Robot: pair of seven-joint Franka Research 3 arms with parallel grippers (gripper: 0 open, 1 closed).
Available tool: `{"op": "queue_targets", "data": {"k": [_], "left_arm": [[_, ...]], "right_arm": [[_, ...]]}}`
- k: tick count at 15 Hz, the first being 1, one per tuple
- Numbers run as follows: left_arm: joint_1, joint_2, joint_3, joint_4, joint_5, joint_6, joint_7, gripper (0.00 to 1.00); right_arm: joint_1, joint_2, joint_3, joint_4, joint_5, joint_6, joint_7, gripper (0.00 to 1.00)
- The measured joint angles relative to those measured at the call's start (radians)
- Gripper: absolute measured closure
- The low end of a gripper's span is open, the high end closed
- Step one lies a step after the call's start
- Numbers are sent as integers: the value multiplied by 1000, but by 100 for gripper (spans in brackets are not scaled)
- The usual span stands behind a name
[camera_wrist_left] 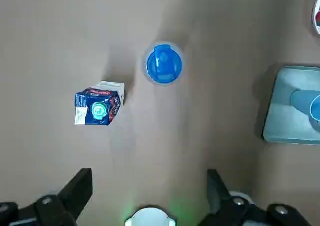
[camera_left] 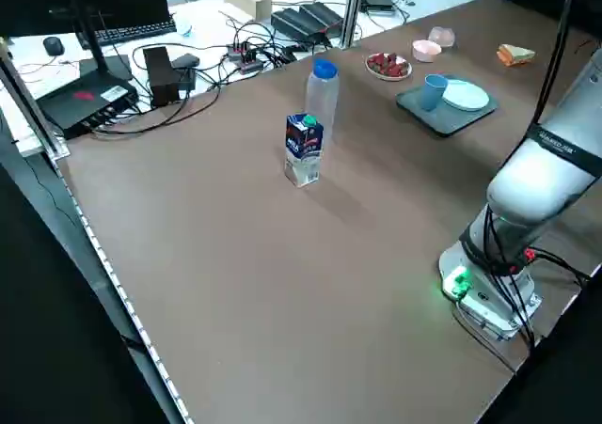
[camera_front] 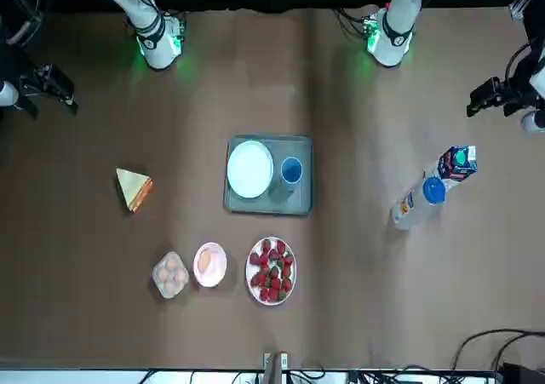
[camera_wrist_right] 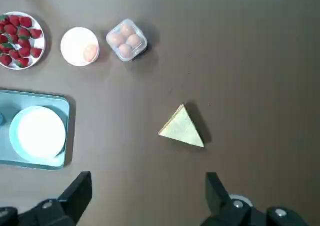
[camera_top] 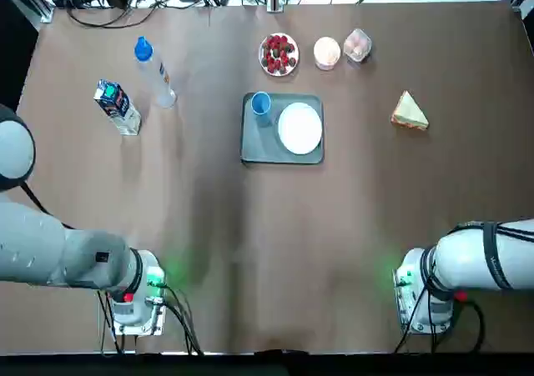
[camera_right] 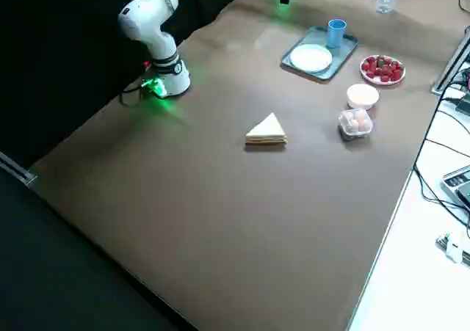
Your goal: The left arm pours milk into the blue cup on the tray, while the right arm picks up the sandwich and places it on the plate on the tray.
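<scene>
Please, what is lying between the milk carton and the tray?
The clear bottle stands between the milk carton and the tray, as the top view shows.

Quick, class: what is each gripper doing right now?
Left gripper: open, holding nothing, above the table.
Right gripper: open, holding nothing, above the table.

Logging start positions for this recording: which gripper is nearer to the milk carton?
The left one. The left gripper hovers open on the carton's side of the table; the right gripper is open beyond the tray from the milk carton.
</scene>
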Motion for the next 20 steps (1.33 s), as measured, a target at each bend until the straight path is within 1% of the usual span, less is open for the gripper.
{"op": "queue_targets", "data": {"k": [5, 9, 10, 14, 18, 20], "left_arm": [[2, 4, 1, -9, 0, 0, 0, 0], [6, 44, 2, -10, 0, 30, 7, 0], [14, 53, 2, -10, 2, 35, 34, 0], [79, 74, 5, -11, 30, 39, 321, 0], [206, 121, 6, -17, 30, 106, 649, 0], [263, 158, 6, -19, 8, 140, 836, 0]], "right_arm": [[0, 0, 0, 0, 0, 1, 0, 0], [0, 0, 0, 0, 0, 1, 0, 0], [0, 0, 0, 0, 0, 2, 0, 0], [-1, 0, -1, 0, 0, 3, 1, 0], [0, 3, 0, -1, 1, 1, 8, 0], [0, 11, 0, -5, 2, -3, 9, 0]]}}
